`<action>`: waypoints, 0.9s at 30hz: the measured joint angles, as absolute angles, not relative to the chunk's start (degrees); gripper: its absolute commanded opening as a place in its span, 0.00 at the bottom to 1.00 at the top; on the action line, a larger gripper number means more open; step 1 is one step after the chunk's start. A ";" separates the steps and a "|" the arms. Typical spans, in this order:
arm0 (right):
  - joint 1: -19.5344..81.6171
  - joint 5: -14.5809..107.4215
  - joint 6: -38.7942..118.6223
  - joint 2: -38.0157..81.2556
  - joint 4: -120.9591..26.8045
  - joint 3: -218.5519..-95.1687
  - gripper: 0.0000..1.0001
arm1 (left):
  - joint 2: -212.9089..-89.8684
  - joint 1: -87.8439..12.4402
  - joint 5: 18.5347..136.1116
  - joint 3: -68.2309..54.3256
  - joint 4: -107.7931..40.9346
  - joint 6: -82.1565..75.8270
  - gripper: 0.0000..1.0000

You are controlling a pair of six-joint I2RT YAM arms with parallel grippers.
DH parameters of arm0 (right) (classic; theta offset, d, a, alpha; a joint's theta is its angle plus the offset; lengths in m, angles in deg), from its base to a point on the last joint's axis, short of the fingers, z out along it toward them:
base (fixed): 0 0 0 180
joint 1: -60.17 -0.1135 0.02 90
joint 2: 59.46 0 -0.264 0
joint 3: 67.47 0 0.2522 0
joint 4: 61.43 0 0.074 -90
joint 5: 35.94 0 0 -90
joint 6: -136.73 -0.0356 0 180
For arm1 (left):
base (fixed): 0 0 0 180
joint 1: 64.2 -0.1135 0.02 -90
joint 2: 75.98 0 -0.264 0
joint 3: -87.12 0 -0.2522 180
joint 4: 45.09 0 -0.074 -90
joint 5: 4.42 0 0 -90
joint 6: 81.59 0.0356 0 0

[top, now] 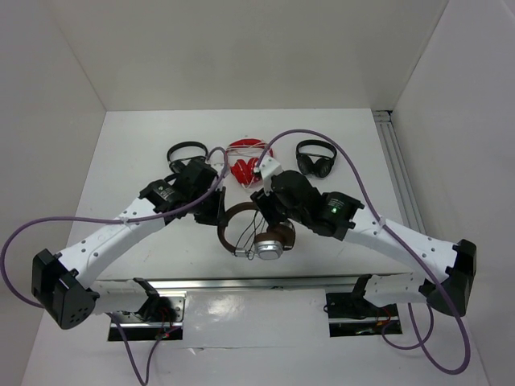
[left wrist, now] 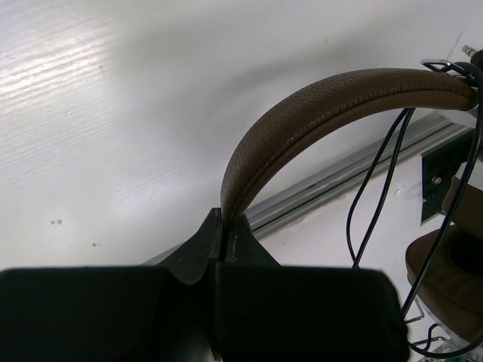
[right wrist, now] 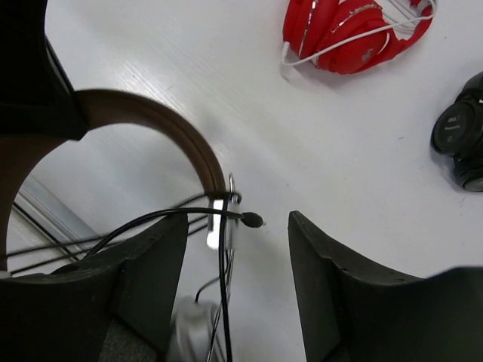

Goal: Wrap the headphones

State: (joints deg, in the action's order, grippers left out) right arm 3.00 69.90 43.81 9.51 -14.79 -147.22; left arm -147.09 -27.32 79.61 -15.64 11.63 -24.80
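writing: faint lettering on the cup of the right black pair (right wrist: 460,128) and a mark on the red pair (right wrist: 355,30), both too blurred to read. no other labels legible.

headphones (top: 272,241) hang in the air over table centre, just ahead of the arm bases, ear cups toward the near edge. left gripper (left wrist: 224,217) has its fingers together, clamped on the brown headband (left wrist: 324,105) at one end. right gripper (right wrist: 238,241) has its fingers apart, straddling the thin black cable (right wrist: 151,221) near its plug (right wrist: 253,220); cannot tell if either finger touches it. cable loops hang under the headband beside a brown ear cup (left wrist: 453,279).

around: red pair with white cord at the far centre, left black pair (top: 183,151) and right black pair to either side of it, all well apart from the grippers.

surface: white table (top: 145,257), faint grain; aluminium rail (top: 241,283) along the near edge, another rail on the right side. white walls (top: 241,56) enclose three sides.
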 measured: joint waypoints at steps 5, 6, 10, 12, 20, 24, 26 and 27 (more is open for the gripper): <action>4.38 67.67 44.25 11.34 -16.38 -147.09 0.63 | -147.09 -24.32 79.26 -15.64 12.12 -23.99 0.00; 4.95 66.73 44.42 11.43 -17.22 -146.83 0.59 | -147.09 -23.82 79.21 -15.64 12.14 -23.59 0.00; 7.42 63.12 45.01 11.30 -19.40 -145.39 0.36 | -147.07 -23.12 78.58 -15.64 12.42 -23.03 0.00; 8.47 61.26 45.03 11.02 -20.54 -144.14 0.36 | -147.07 -23.14 78.51 -15.64 12.68 -22.98 0.00; 9.86 58.66 44.58 8.35 -22.13 -141.13 0.66 | -147.09 -23.14 80.22 -15.62 14.28 -22.83 0.00; 9.89 65.35 42.63 4.83 -22.96 -140.80 0.71 | -148.34 -23.12 85.40 -15.44 16.20 -23.03 0.00; 9.93 69.39 40.86 2.23 -23.14 -140.84 0.74 | -149.19 -23.14 87.43 -15.44 16.11 -23.24 0.00; 9.95 71.30 39.68 0.81 -22.99 -140.97 0.74 | -149.70 -23.14 88.41 -15.44 15.92 -23.51 0.00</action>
